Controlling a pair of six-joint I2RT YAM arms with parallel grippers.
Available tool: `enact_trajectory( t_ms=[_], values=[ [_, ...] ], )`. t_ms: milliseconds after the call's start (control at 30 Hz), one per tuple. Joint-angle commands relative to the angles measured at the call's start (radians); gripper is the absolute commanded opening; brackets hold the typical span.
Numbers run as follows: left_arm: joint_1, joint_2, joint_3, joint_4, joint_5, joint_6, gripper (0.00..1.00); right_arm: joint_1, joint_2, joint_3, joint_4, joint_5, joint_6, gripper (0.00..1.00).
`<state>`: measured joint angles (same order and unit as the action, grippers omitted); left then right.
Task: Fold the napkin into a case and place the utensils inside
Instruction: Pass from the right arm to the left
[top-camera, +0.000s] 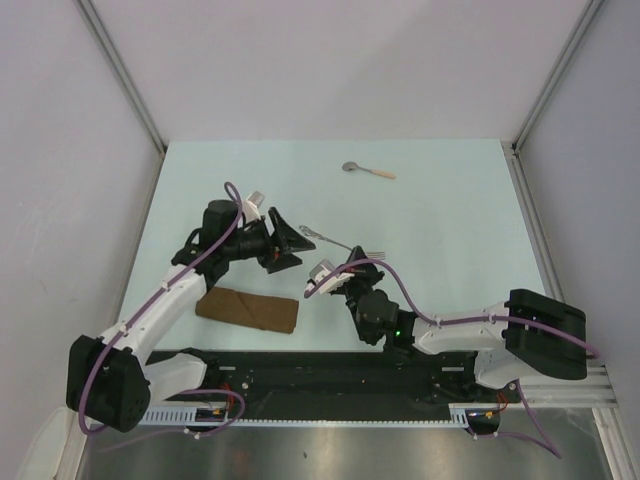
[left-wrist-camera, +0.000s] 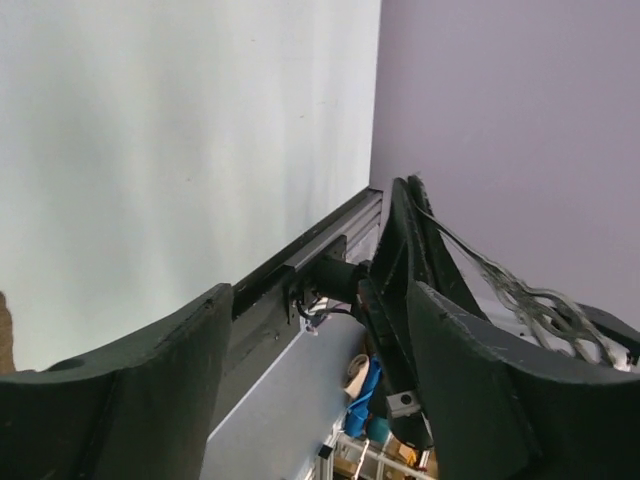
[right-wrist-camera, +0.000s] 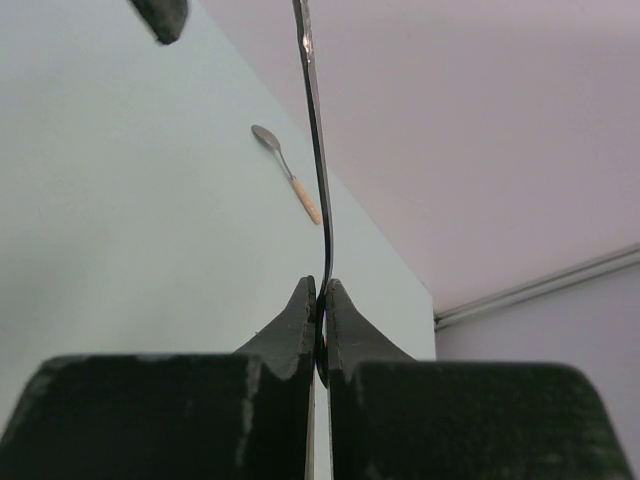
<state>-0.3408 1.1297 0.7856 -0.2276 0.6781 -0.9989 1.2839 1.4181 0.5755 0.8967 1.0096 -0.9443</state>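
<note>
The napkin (top-camera: 247, 308) lies folded into a narrow flat brown case near the table's front edge, left of centre. A sliver of it shows at the left wrist view's edge (left-wrist-camera: 4, 335). My right gripper (top-camera: 355, 266) (right-wrist-camera: 322, 300) is shut on a silvery fork (top-camera: 340, 243) (right-wrist-camera: 318, 150) near its tines, holding it above the table. My left gripper (top-camera: 296, 244) (left-wrist-camera: 320, 400) stands open beside the fork's handle end, not touching it; the handle shows past its right finger. A spoon (top-camera: 368, 170) (right-wrist-camera: 287, 175) with a pale handle lies at the table's far side.
Grey walls with metal rails enclose the table on the left, the right and the back. The black mounting rail with both arm bases runs along the near edge (top-camera: 330, 370). My left arm reaches over the space just behind the folded cloth.
</note>
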Motion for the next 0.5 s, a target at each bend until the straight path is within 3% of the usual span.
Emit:
enact_trajectory(
  t_ms=[0,167,367,467],
  values=[
    [-0.015,-0.028,0.006,0.157,0.072,-0.047,0.83,0.003,-0.004,0.007,0.029,0.014,0.024,0.0],
    [-0.027,-0.083,-0.012,0.188,0.112,0.017,0.85,-0.024,-0.042,0.04,-0.186,-0.035,0.188,0.0],
    [-0.026,-0.045,0.059,0.067,-0.012,0.028,0.89,0.003,-0.057,0.001,-0.146,-0.04,0.141,0.0],
    [-0.046,0.013,0.119,0.03,-0.038,0.029,0.84,0.011,-0.065,0.003,-0.153,-0.039,0.134,0.0]
  ],
)
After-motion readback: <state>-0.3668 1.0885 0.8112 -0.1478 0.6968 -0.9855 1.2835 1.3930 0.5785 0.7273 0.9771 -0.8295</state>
